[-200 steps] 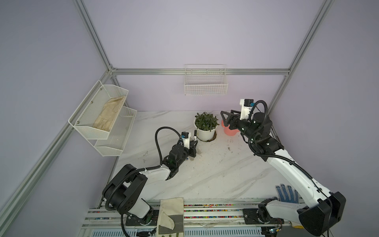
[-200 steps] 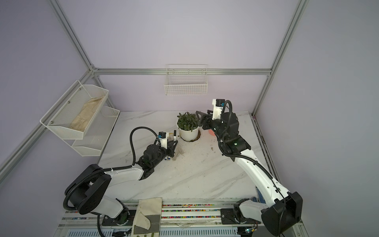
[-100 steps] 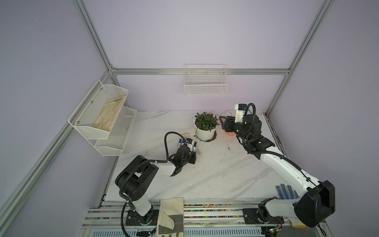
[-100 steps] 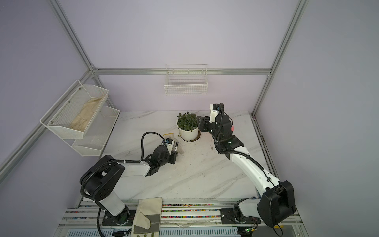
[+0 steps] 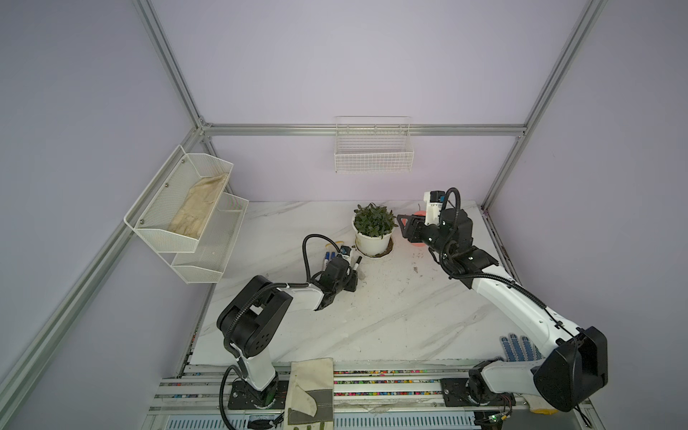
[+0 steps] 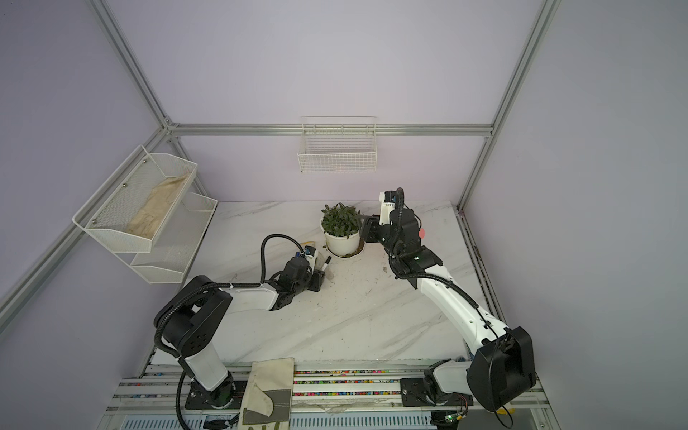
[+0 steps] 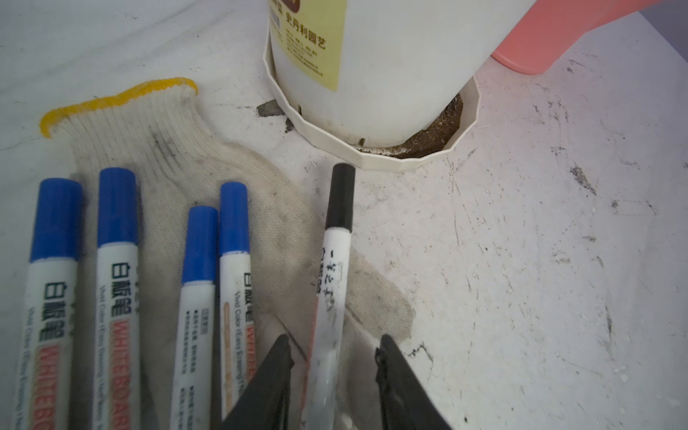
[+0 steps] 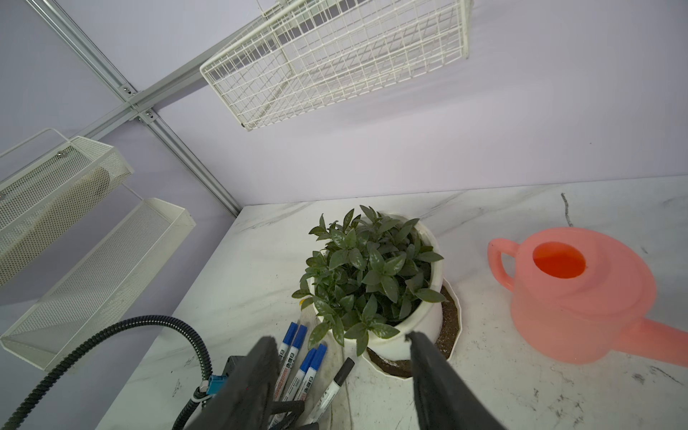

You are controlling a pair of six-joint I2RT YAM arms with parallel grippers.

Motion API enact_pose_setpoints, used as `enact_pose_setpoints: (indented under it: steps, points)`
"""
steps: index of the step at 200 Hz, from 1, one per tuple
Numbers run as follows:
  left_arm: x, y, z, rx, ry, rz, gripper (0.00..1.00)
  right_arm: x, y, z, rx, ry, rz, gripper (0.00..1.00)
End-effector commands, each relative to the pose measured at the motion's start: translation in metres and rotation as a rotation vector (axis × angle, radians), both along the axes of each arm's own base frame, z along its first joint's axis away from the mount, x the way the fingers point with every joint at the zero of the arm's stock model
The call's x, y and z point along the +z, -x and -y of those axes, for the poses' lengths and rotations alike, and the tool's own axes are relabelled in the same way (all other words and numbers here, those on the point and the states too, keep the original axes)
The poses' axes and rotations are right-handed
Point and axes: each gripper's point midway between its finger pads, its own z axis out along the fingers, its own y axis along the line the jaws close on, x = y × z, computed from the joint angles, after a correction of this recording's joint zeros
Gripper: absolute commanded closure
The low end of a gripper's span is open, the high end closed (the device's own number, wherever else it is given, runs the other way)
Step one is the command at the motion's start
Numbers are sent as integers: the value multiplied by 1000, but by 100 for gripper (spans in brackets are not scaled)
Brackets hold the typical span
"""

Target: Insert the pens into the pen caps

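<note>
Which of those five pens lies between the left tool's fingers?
The black-capped pen; the four blue-capped pens lie off to one side of the left tool.

Left end effector (image 7: 334,344) jaws apart, straddling black-capped pen (image 7: 331,283) on glove (image 7: 167,149); four blue-capped pens (image 7: 197,290) alongside.

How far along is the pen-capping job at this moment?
Done: four white marker pens with blue caps lie capped on the cream knit glove. In hand: nothing; the left end effector stands open around the white pen with a black cap; the right end effector is open and empty. Left: no loose caps visible; seemingly only withdrawal.
</note>
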Motion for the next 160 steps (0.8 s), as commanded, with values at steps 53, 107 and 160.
enact_pose_setpoints:
  steps: [53, 107, 160]
  points:
    - [79, -21, 17, -2, 134, 139, 59, -17, -7, 21, -124, 40, -34, 37]
    - [128, -23, -73, 368, 117, 337, 49, -64, -8, 132, -733, 206, -2, 30]
    - [145, -4, -213, 712, -59, 408, 40, -151, 1, 197, -1117, 559, -33, 25]
